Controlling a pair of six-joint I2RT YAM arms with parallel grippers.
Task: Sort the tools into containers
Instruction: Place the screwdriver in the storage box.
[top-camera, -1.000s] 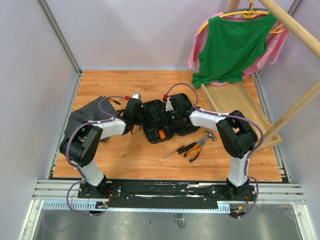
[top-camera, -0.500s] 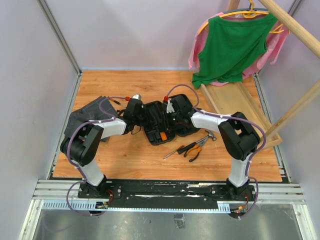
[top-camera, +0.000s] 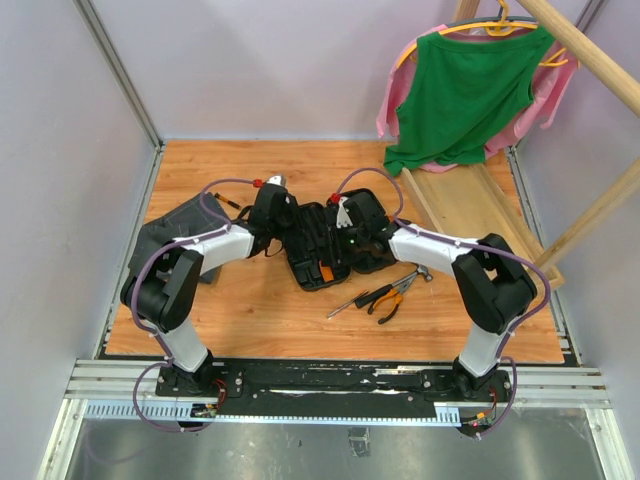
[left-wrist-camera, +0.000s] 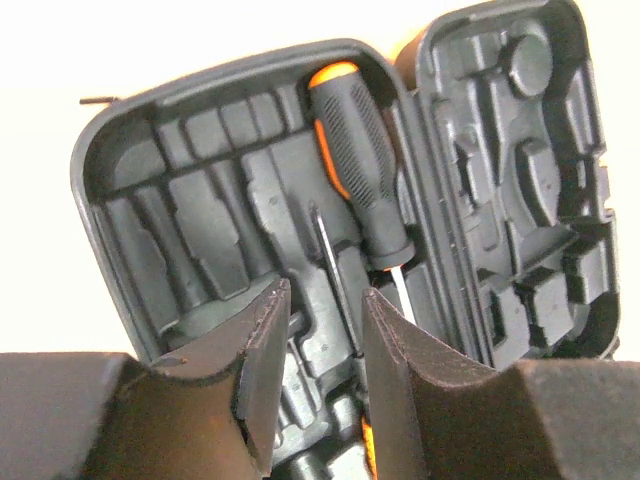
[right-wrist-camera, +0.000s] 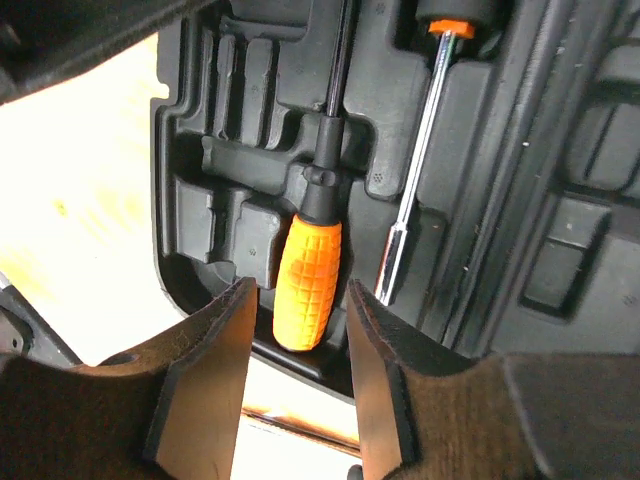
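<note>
Tools (top-camera: 386, 295) check, what's each claw doing? (dan)

right claw (right-wrist-camera: 300, 290) is spread, a finger each side of the orange screwdriver (right-wrist-camera: 308, 265) lying in its slot, small gaps both sides so no pinch. left claw (left-wrist-camera: 325, 290) spread too, nothing in it, hanging over the same half of the case (top-camera: 312, 250) near a black-handled driver (left-wrist-camera: 360, 170) in its slot (jo)

and the loose stuff? (dan)

pliers (top-camera: 388, 303), hammer (top-camera: 415, 272) and a thin driver (top-camera: 350, 302) on the table (top-camera: 250, 320) just right of the open case, which sits in the middle of it. cloth (top-camera: 165, 235) off to the left (jo)
</note>
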